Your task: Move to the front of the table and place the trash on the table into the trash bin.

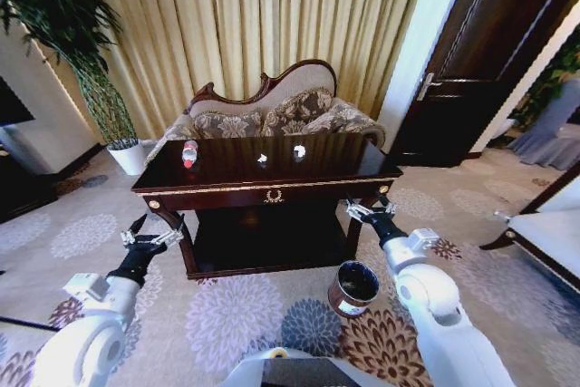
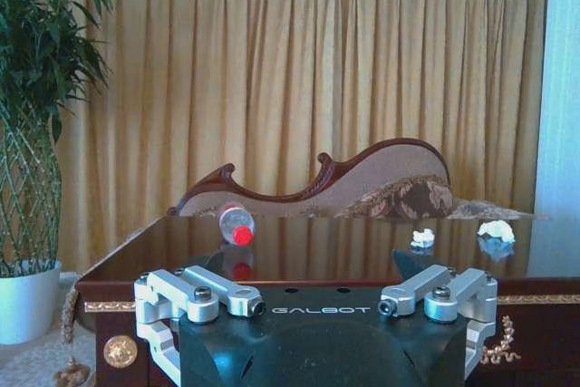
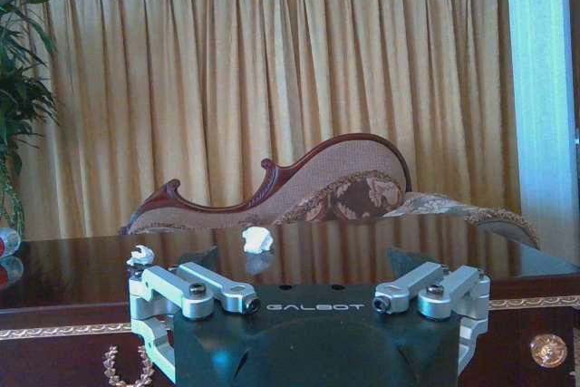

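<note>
Head view: the mahogany table (image 1: 272,178) fills the centre of the frame, with the brown trash bin (image 1: 352,288) lower right of it. Both the left gripper (image 1: 149,240) and the right gripper (image 1: 370,210) hang wide open, empty. On the tabletop lie a bottle (image 1: 189,153) and white scraps (image 1: 299,150).

Dark shiny table (image 1: 272,183) with gold trim, low shelf under top. On top: small bottle (image 1: 189,153) with red label lying near left end; two crumpled white scraps, one (image 1: 262,159) near middle, other (image 1: 299,150) just to its right, apart. Round brown trash bin (image 1: 352,288) on flowery carpet (image 1: 236,314), maybe just clear of table's right front leg.
</note>
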{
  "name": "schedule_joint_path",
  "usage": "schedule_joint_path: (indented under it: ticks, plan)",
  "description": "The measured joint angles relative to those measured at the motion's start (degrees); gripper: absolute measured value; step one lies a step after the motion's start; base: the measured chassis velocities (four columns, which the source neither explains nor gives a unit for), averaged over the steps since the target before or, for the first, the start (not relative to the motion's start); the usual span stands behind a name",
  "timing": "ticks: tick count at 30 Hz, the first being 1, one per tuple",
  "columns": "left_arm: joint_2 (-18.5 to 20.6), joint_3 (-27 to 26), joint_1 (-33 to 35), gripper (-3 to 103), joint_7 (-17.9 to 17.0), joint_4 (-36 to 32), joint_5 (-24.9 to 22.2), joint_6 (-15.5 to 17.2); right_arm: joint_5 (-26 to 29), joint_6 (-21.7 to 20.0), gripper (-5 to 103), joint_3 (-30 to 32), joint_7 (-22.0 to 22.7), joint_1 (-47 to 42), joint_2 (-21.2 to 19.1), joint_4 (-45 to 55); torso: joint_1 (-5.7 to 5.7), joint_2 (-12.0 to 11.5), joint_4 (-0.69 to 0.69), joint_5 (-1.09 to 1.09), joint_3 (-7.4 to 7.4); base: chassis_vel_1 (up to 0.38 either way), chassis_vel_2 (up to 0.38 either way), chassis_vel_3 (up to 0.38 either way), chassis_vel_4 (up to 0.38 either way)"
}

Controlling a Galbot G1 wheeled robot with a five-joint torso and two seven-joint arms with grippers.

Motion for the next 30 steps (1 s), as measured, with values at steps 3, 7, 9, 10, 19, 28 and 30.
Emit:
schedule_joint_path:
  ticks: [3,7,9,10,19,28,30]
  plan:
    - [0.1,-0.2,0.0,100,-0.1,-0.2,-0.1,0.2,0.0,-0.1,100,0.0,0.0,0.2,0.0,0.0,0.0,0.0,0.0,0.0,0.0,-0.102,0.098,0.085,-0.08]
    - [0.2,-0.5,0.1,100,-0.2,-0.3,-0.1,0.2,0.0,-0.2,100,0.0,0.0,0.3,-0.1,0.0,0.0,0.0,0.01,0.0,0.0,-0.18,0.159,0.15,-0.146]
    - [0.2,-0.5,0.1,100,-0.2,-0.3,-0.1,0.2,0.0,-0.6,100,0.0,0.2,0.3,-0.2,0.1,0.0,0.0,0.0,0.0,0.0,-0.225,0.232,0.227,-0.19]
    - [0.2,-0.5,0.1,100,-0.2,-0.3,-0.1,0.2,0.0,-0.6,100,0.0,0.2,0.3,-0.2,0.1,0.0,0.0,0.0,0.0,0.0,-0.231,0.232,0.237,-0.213]
    - [0.1,-0.2,0.1,100,-0.2,-0.2,0.0,0.2,0.3,-1.2,100,-0.3,0.2,-0.1,-0.4,0.9,0.04,0.0,0.0,-0.01,0.02,-0.193,0.184,0.196,-0.195]
    - [-0.1,-0.2,0.1,100,-0.2,-0.1,0.1,0.2,0.3,-1.6,100,-0.8,0.1,-0.2,-0.6,1.3,-0.01,0.0,0.0,0.0,0.0,-0.124,0.126,0.12,-0.117]
    - [-0.1,-0.1,0.1,100,-0.2,-0.1,0.1,0.2,0.3,-1.6,100,-0.8,0.1,-0.2,-0.6,1.3,-0.01,0.0,0.0,0.0,0.0,-0.129,0.145,0.136,-0.137]
